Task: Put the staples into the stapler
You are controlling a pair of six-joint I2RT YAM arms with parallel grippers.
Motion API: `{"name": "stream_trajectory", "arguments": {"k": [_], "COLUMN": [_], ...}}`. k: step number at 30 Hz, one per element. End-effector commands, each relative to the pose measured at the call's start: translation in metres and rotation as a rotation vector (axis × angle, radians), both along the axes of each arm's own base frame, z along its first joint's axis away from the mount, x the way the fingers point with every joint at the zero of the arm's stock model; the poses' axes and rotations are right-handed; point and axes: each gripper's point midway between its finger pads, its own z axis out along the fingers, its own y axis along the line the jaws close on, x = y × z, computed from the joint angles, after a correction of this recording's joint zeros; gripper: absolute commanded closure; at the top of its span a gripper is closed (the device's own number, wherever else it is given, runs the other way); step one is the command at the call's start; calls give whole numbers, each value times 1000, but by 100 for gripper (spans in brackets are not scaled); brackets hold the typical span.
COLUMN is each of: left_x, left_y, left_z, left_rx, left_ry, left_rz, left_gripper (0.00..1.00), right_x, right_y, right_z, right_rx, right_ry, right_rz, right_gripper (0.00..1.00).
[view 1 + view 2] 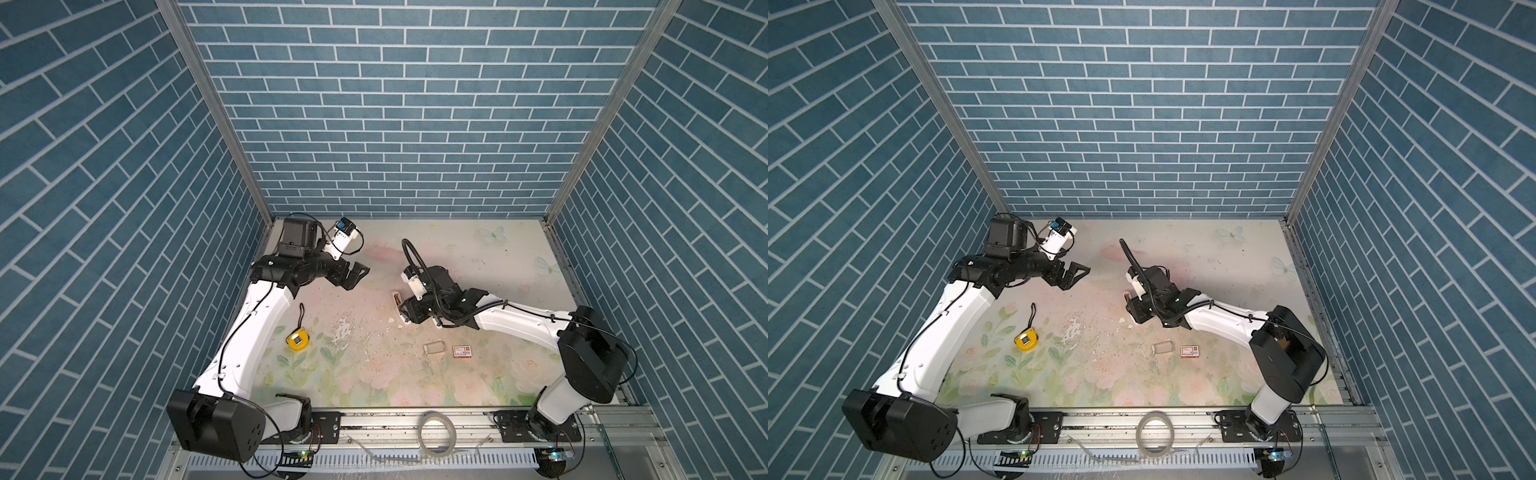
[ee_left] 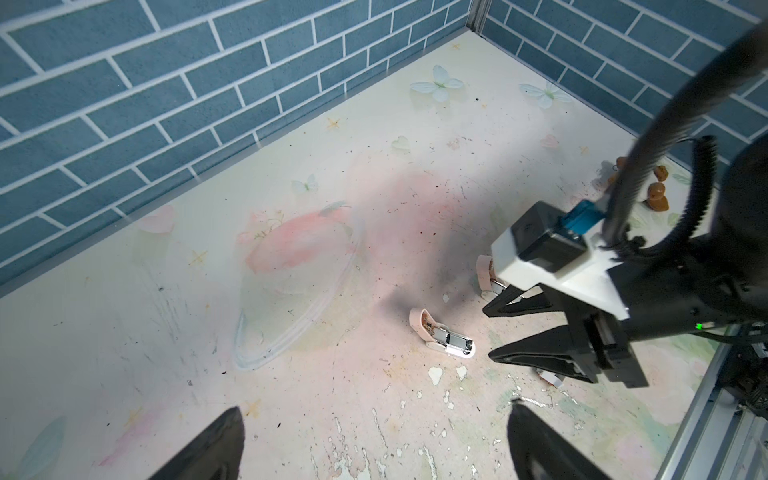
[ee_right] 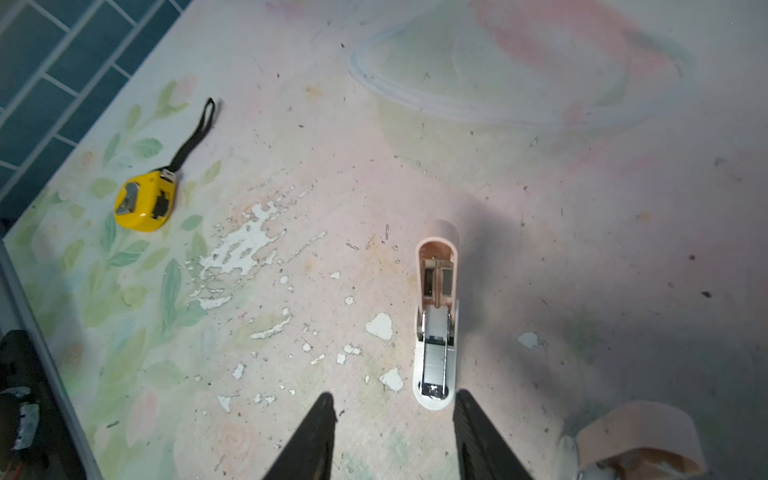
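Note:
The stapler (image 3: 436, 266), pink on a white base, lies flipped open on the flowered table (image 3: 582, 249), also seen in a top view (image 1: 397, 300). A silvery-grey strip of staples (image 3: 434, 365) sits in its metal channel. My right gripper (image 3: 393, 395) hovers open just behind the stapler's white end, which lies on the table below the fingertips. From the left wrist view the stapler (image 2: 442, 338) sits just in front of the right gripper (image 2: 488, 332). My left gripper (image 2: 374, 407) is wide open and empty, raised at the back left (image 1: 357, 274), well away from the stapler.
A yellow tape measure (image 1: 297, 340) lies at the left. A clear sleeve (image 1: 434, 347) and a red-and-white box (image 1: 462, 351) lie in front of the right gripper. A second pink object (image 3: 636, 432) sits beside the right gripper. A tape roll (image 1: 436, 432) rests on the front rail.

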Motion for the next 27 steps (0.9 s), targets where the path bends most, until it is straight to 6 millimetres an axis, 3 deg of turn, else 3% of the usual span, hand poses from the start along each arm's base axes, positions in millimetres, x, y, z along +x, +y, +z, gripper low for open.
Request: {"name": "stream_trajectory", "arguments": {"k": [1, 17, 27], "left_x": [-4, -21, -24], "left_y": [3, -10, -10], "left_z": [2, 2, 1], "left_rx": [17, -50, -51], "left_ry": [0, 43, 40], "left_rz": [-12, -89, -89], "left_gripper": [0, 0, 1], "right_x": [5, 15, 17], "right_y": [4, 9, 4], "right_z": [-9, -60, -78], "right_rx": [-25, -179, -230], "right_ry": [4, 55, 54], "right_rz": [-9, 8, -8], "right_gripper": [52, 53, 56]}}
